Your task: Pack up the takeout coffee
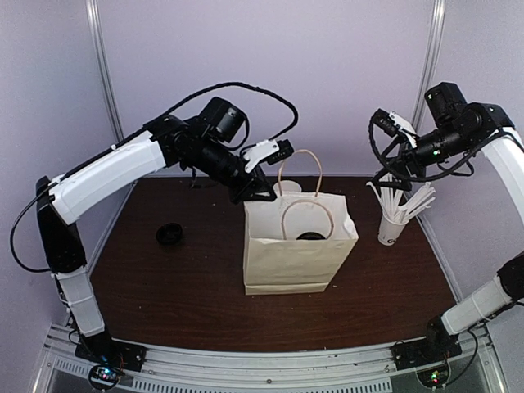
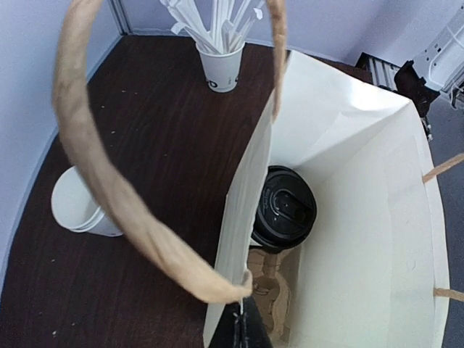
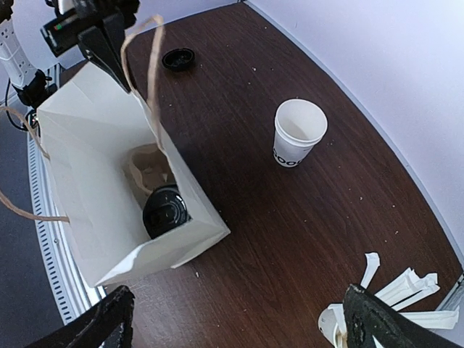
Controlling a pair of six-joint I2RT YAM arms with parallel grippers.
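One lidded cup (image 2: 283, 209) in the paper bag (image 1: 299, 246), one open cup (image 3: 299, 132) outside

I've got the left gripper (image 2: 243, 322) clamped on the bag's rim. Lidded cup sits inside with the pulp carrier (image 3: 148, 168). Open cup stands behind the bag, loose lid (image 1: 169, 236) left of it, right gripper (image 3: 243, 322) gaping wide to its right

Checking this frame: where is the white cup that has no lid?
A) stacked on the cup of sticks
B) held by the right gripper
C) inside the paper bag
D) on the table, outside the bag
D: the lidless cup stands alone on the table, apart from the paper bag; the only cup in the bag is the lidded cup.
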